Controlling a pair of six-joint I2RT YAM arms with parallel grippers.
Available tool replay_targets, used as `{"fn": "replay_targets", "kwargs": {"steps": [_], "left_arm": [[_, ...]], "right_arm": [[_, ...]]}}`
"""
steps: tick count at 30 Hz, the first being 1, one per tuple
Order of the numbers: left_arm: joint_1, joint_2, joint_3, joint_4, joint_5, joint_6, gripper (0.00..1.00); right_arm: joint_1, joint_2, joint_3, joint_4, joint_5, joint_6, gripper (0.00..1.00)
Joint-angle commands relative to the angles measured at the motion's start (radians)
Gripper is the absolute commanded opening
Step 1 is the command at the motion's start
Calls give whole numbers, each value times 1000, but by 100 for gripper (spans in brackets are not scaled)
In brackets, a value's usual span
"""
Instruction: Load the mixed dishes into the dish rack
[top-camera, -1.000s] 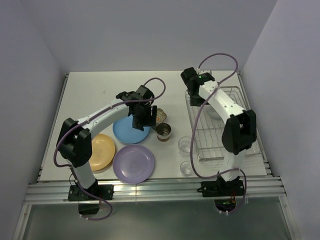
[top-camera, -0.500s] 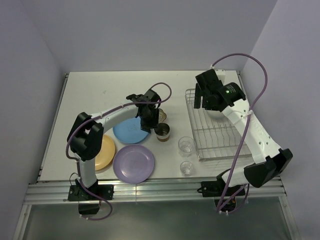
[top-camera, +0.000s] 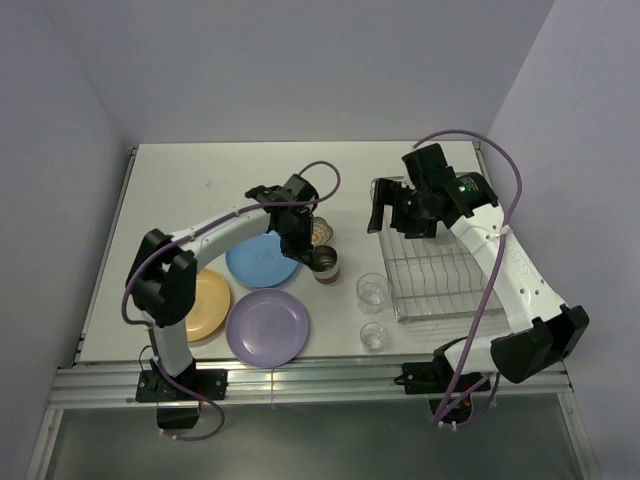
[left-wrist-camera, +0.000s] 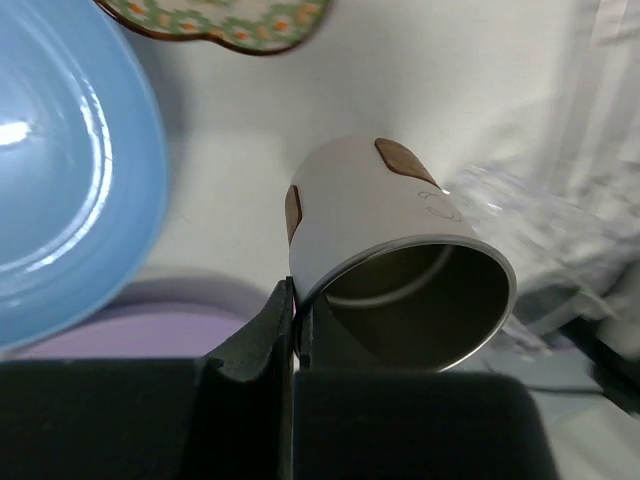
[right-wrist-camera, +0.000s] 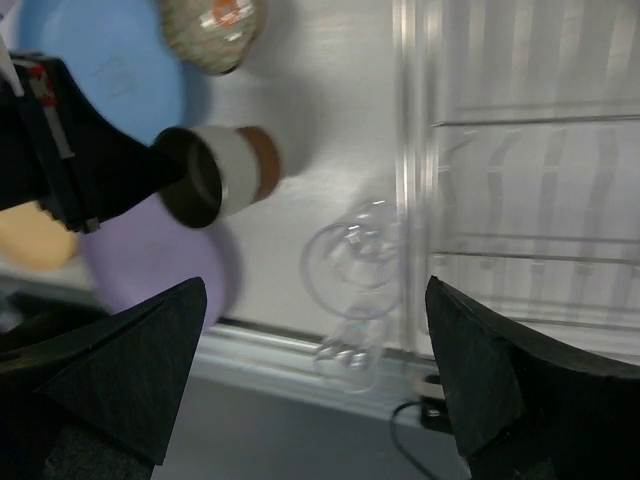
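The left gripper (left-wrist-camera: 297, 322) is clamped on the cup (left-wrist-camera: 398, 235), one finger inside the rim and one outside. That pinch suits a thin wall and saves spanning the whole body. The cup is tilted, its mouth toward the lower right of the left wrist view, just beside the blue plate (top-camera: 258, 262) and the floral bowl (top-camera: 320, 232) (whether its base touches the table I cannot tell).

Seen from above, it sits at centre frame, left of the rack (top-camera: 455, 275), with the two glasses (top-camera: 372, 291) to its lower right. The right gripper (right-wrist-camera: 315, 292) hovers over the rack's left edge, its fingers spread wide and empty, probably placed to take the cup. The purple plate (top-camera: 267, 326) and orange plate (top-camera: 205, 300) lie at lower left.
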Motion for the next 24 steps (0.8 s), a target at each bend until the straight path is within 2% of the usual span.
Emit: {"fn": "replay_targets", "kwargs": {"steps": [1, 3, 4, 6, 8, 10, 11, 13, 14, 19, 20, 21, 24], "left_arm": [[49, -207, -1, 71, 181, -45, 0], [90, -267, -49, 142, 276, -108, 0], [101, -327, -68, 230, 362, -137, 0], [130, -375, -129, 337, 445, -244, 0], [144, -425, -178, 527, 568, -339, 0], [150, -461, -260, 677, 625, -509, 0], [152, -471, -292, 857, 668, -638, 0], [152, -491, -378, 1042, 694, -761, 0], [150, -493, -399, 1176, 703, -854, 0], [150, -482, -481, 1426, 708, -1024, 0], [152, -479, -507, 1481, 703, -1097, 0], [150, -473, -521, 1592, 699, -1131, 0], [152, -462, -564, 1763, 674, -1252, 0]], "right_arm": [[-93, -51, -69, 140, -470, 13, 98], [-156, -63, -124, 209, -592, 32, 98], [-167, -68, -138, 228, -681, 41, 97], [-179, -79, -173, 294, -757, 68, 97], [-184, -91, -216, 346, -841, 102, 97], [-190, -123, -257, 491, -921, 195, 97], [-191, -135, -309, 624, -992, 293, 97], [-196, -161, -356, 758, -1047, 395, 97], [-197, -168, -394, 886, -1068, 491, 97], [-199, -191, -465, 1202, -1134, 731, 96], [-199, -186, -478, 1255, -1136, 774, 96], [-199, -183, -481, 1259, -1137, 774, 96], [-207, -177, -478, 1237, -1133, 751, 95]]}}
